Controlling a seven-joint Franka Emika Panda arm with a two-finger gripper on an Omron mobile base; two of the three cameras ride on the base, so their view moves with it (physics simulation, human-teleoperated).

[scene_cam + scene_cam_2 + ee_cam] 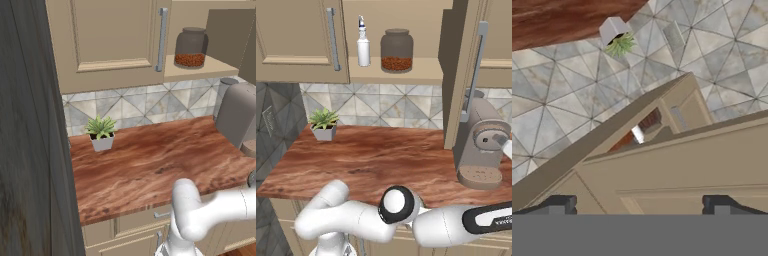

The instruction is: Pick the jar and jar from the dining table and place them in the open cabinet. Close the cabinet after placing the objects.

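Squat glass jar [396, 50] of reddish grains on smooth beige cabinet [401, 72] shelf, gripper [640, 205] jaws wide, empty

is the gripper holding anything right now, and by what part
Nothing is held: the gripper is open and empty, facing the cabinet door. One jar already sits on the shelf.

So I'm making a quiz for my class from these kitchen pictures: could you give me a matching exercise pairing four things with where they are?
Things:
1. jar
2. spray bottle
3. potted plant
4. coffee machine

Places:
A. counter, far left by the tiles
B. counter, right end
C. cabinet shelf, just left of the jar
D. cabinet shelf, holding reddish grains

Pairs: 1-D, 2-C, 3-A, 4-B
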